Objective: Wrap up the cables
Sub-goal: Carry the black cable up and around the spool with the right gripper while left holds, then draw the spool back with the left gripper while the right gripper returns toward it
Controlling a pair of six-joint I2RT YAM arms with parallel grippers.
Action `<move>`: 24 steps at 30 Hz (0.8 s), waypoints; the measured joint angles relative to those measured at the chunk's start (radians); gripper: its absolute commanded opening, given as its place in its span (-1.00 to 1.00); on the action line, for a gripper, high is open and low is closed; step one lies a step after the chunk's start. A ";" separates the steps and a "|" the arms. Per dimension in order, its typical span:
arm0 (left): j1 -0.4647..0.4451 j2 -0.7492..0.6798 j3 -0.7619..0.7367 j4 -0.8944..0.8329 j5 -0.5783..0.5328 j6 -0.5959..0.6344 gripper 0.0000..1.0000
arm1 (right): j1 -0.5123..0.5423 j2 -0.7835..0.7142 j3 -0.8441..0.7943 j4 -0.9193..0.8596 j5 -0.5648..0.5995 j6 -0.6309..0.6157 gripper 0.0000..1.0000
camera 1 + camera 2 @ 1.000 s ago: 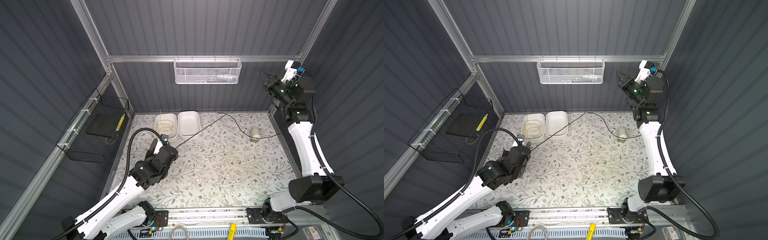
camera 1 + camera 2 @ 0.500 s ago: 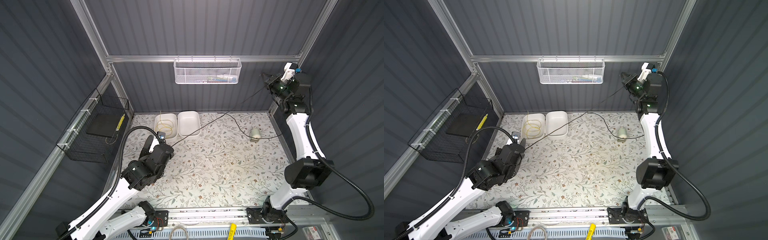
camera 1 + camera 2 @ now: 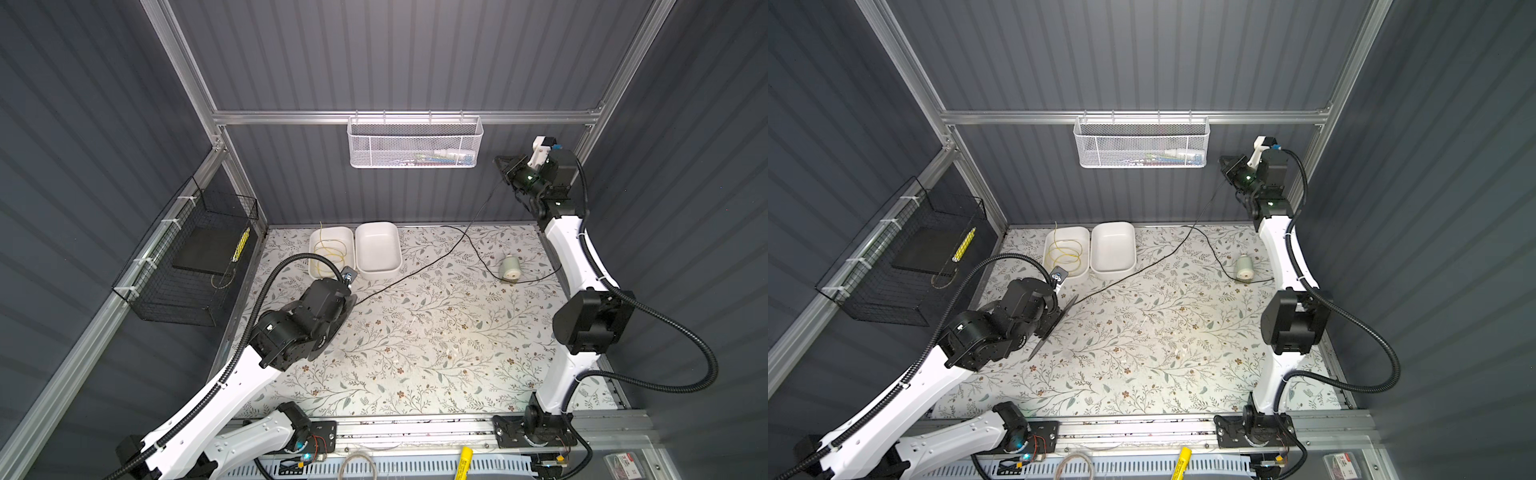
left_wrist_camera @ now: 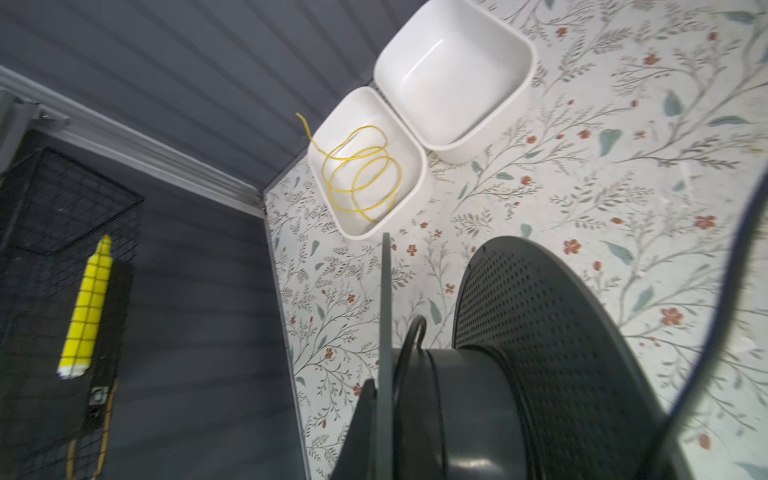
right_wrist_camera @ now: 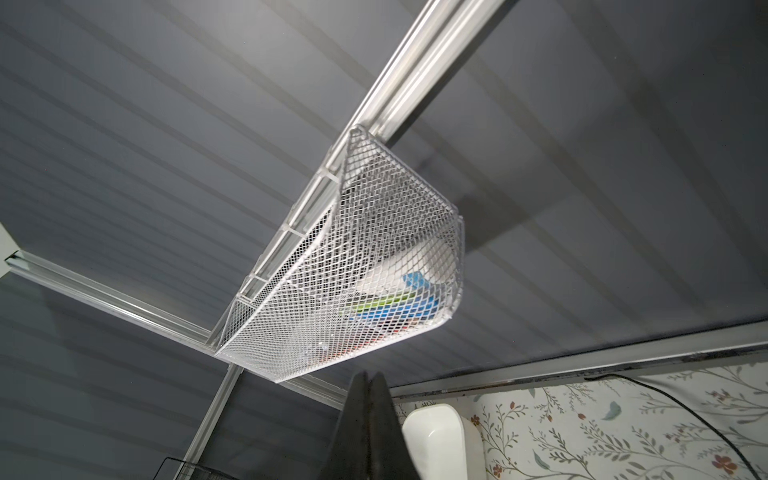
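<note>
While pinching the cable (image 3: 415, 269) between fingertips (image 5: 355, 419) pressed flat together, holds the right hand (image 3: 503, 168) high above the table's (image 3: 415, 357) back right corner, well clear of the surface. Likely does so to lift slack and put a straight, lightly tensioned run on the line, to lay turns neatly rather than bunch them. Runs down from that hand to near the back edge, then slants across the table toward the left edge, passing just beside the near corner of an empty white tray (image 3: 378, 249). Ends at the reel (image 4: 536, 324), gripped by the left hand (image 3: 1056, 315) closed narrow on one thin flange, near the left edge. Seems to present the reel with flanges on edge and hub roughly level, probably to meet the incoming line square to the hub. Shows, in the left wrist view, a loop standing off the hub right beside the gripped flange; cannot count the turns already seated. Judged far from finished, given the long run off the reel. Leaves a second stretch loose on the table, curving from near the back edge past a small white cylinder (image 3: 510, 268) and on toward the right edge, well apart from both hands. Cannot tell whether that stretch joins the cylinder.
</note>
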 measured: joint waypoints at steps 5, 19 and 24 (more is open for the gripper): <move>0.000 -0.011 0.051 -0.015 0.144 0.018 -1.00 | 0.004 0.018 -0.017 -0.019 0.043 -0.034 -1.00; 0.000 0.159 0.464 0.065 0.349 -0.105 -1.00 | 0.192 -0.023 -0.301 0.013 0.177 -0.168 -1.00; 0.016 0.237 0.537 0.151 0.315 -0.195 -1.00 | 0.276 -0.111 -0.467 0.074 0.212 -0.190 -1.00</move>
